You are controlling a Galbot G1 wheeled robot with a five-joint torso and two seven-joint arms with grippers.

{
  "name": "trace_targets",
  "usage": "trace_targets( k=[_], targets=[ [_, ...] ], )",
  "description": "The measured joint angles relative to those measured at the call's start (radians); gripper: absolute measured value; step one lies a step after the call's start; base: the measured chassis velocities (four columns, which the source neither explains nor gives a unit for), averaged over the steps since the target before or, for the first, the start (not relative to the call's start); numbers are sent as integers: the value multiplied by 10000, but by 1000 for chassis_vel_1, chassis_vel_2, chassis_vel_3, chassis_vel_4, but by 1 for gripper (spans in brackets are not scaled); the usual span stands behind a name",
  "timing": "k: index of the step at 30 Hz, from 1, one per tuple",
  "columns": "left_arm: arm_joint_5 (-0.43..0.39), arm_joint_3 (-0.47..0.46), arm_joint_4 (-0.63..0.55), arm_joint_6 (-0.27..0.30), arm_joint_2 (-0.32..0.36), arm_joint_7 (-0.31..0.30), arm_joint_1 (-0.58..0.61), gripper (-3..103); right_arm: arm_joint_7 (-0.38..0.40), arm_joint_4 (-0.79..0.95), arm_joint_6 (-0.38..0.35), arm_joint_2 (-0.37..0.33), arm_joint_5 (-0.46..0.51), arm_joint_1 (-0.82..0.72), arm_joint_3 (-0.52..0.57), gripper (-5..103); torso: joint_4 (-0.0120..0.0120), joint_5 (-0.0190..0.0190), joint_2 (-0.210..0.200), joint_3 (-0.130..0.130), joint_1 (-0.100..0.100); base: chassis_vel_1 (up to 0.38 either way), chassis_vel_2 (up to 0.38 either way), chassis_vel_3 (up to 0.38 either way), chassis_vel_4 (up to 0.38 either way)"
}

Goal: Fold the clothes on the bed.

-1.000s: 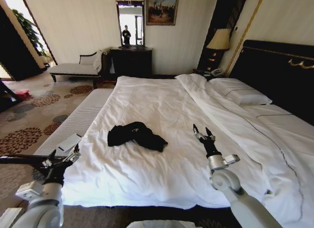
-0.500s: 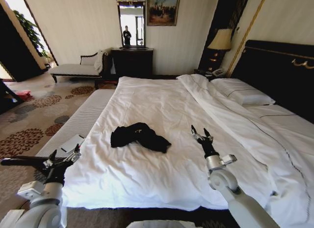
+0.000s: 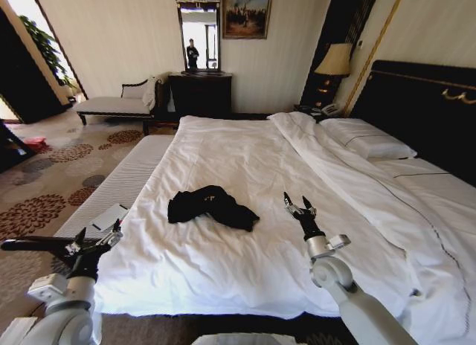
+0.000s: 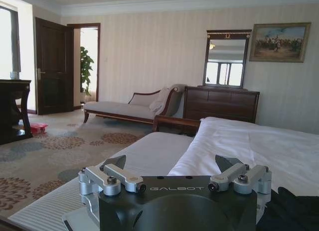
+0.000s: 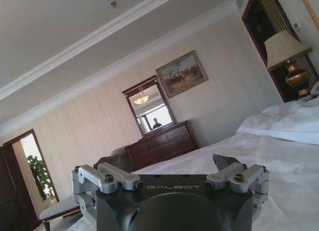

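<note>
The clothes [image 3: 212, 206] are a crumpled black T-shirt lying on the white duvet of the bed [image 3: 245, 152], toward its near end. My right gripper [image 3: 297, 204] hovers open just above the duvet, a short way right of the shirt and apart from it. My left gripper [image 3: 97, 237] stands open and empty at the bed's near left corner, left of the shirt. The left wrist view has the left gripper [image 4: 172, 164] with a bit of the black shirt [image 4: 291, 211] beyond it. In the right wrist view the right gripper [image 5: 167, 161] points across the duvet [image 5: 279, 161].
A white padded bench [image 3: 123, 178] runs along the bed's left side with a flat grey pad [image 3: 104, 215] on it. Pillows [image 3: 368, 140] and a dark headboard [image 3: 424, 107] are at the right. A chaise [image 3: 111, 103], dresser [image 3: 199, 92] and lamp [image 3: 332, 60] stand by the far wall.
My right gripper has edged left toward the shirt, staying open. The left arm holds its place. The view shifted slightly at first, then stayed still.
</note>
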Motion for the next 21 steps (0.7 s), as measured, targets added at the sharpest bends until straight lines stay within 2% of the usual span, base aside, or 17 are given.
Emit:
trace_targets(
  k=[6,8,10,11,12,13,16,17,19,20,21],
  targets=[
    [18,42,53,10,131,-37,-115,100,137,171,-47,-168,258,509,-730,100,0,-1,0,0,0,0,0,0,0],
    [93,57,-49,66,235,-188,-196,100,494,197,-526,-403,568,1103,-1308,100,-3,-1,0,0,0,0,0,0,0],
    [141,57,-95,82,265,-252,-219,100,699,246,-707,-464,773,1328,-1524,100,-3,-2,0,0,0,0,0,0,0],
    [246,53,-227,117,327,-402,-265,100,1422,437,-1195,-578,1538,1953,-2159,100,0,0,-1,1,1,0,0,0,0],
    [261,31,-313,147,351,-507,-285,100,1819,554,-1398,-604,2026,2294,-2501,100,0,-1,-1,1,1,0,0,0,0],
    [261,31,-313,147,351,-507,-285,100,1819,554,-1398,-604,2026,2294,-2501,100,0,-1,-1,1,1,0,0,0,0],
    [51,-188,-633,322,418,-936,-379,100,3304,746,-2113,-514,3499,3542,-3752,100,3,-4,-1,1,1,0,0,0,0],
    [51,-188,-633,322,418,-936,-379,100,3304,746,-2113,-514,3499,3542,-3752,100,3,-4,-1,1,1,0,0,0,0],
    [-650,-480,-957,543,500,-1204,-482,100,4177,633,-2562,-298,4253,4299,-4530,100,1,-4,-1,1,0,0,0,0,0],
    [-650,-480,-957,543,500,-1204,-482,100,4177,633,-2562,-298,4253,4299,-4530,100,1,-4,-1,1,0,0,0,0,0],
    [-1232,-622,-1163,714,554,-1370,-558,100,4563,448,-2790,-109,4642,4695,-4938,100,3,-3,0,1,0,0,0,0,0]
  ],
)
